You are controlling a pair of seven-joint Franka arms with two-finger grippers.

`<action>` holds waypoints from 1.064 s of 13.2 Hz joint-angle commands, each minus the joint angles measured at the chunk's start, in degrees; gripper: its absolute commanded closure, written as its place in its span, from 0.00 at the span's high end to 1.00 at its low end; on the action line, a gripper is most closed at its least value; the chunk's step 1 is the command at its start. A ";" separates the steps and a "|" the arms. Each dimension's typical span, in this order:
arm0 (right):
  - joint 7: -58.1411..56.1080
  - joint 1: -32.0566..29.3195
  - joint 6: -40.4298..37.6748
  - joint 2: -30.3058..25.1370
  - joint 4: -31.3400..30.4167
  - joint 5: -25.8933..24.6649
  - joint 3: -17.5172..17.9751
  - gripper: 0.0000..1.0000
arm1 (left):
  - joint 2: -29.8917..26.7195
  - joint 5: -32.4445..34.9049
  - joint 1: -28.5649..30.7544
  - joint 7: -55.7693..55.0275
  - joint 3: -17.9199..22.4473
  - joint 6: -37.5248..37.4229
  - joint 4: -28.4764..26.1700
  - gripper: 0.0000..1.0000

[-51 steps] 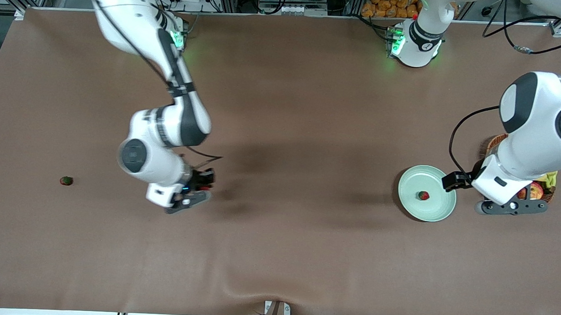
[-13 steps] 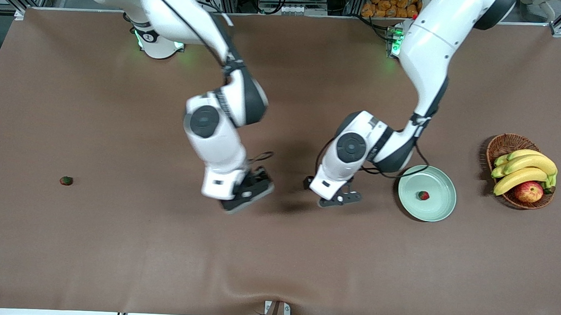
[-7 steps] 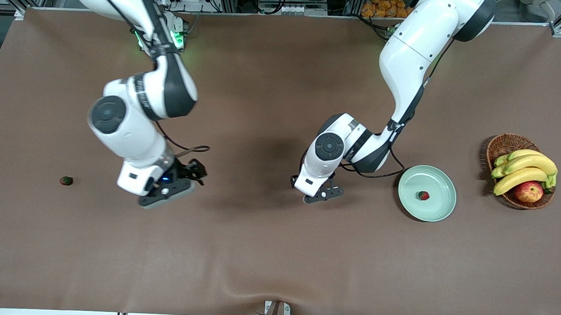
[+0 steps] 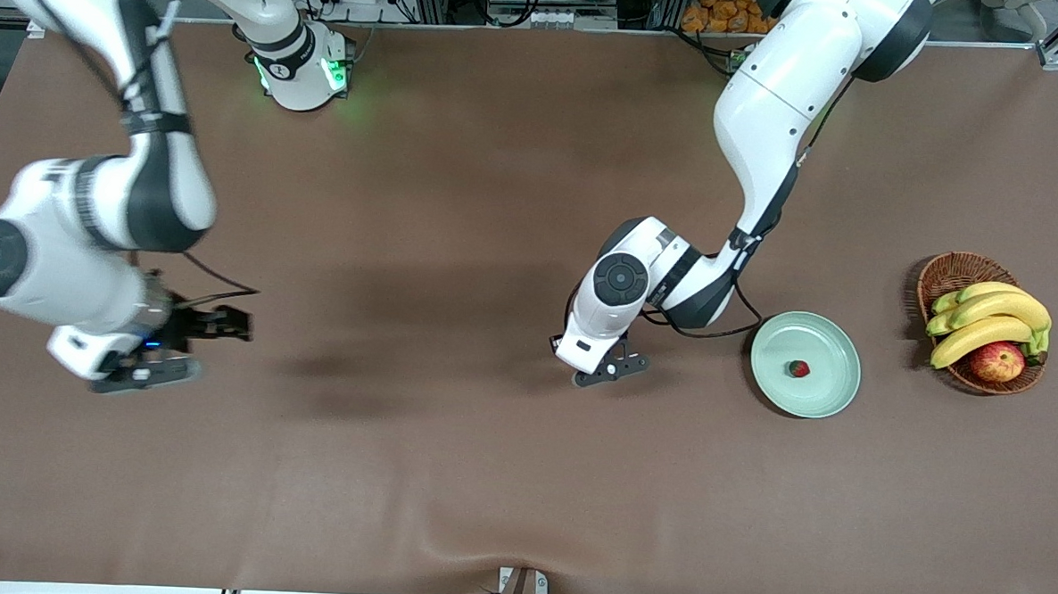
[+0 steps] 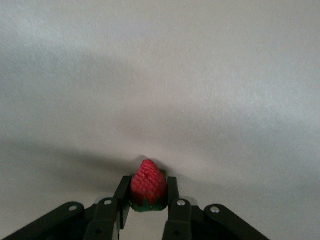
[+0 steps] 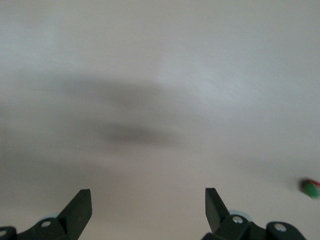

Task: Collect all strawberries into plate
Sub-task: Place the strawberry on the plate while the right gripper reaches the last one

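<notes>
One strawberry [image 4: 798, 369] lies in your plate [image 4: 833, 392]. Your left gripper [image 5: 148, 215], low over bare table between the plate and the right arm's end, pinches a second berry [image 5: 148, 186]. Your right gripper [image 6: 148, 207] hangs spread and empty; a third berry [image 6: 310, 188] shows nearby. Basket [image 4: 948, 272]: bananas [image 4: 992, 319], apple [image 4: 998, 361].
</notes>
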 commanded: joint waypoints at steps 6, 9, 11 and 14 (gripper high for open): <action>-9.48 -17.80 12.22 8.33 -0.82 -5.10 2.61 1.00 | -10.80 0.30 12.39 20.50 0.88 -14.36 -0.52 0.00; -14.34 -20.54 15.40 12.12 -0.65 -4.66 2.70 1.00 | -13.44 0.30 20.21 35.97 0.79 -20.71 -3.59 0.00; -18.72 -21.86 17.16 13.88 -0.65 -4.57 2.79 1.00 | -14.33 0.38 23.73 40.57 0.88 -20.72 -7.80 0.00; -23.04 -23.09 19.01 16.42 -0.73 -4.13 2.79 1.00 | -13.45 0.30 25.51 42.43 0.88 -20.11 -10.72 0.07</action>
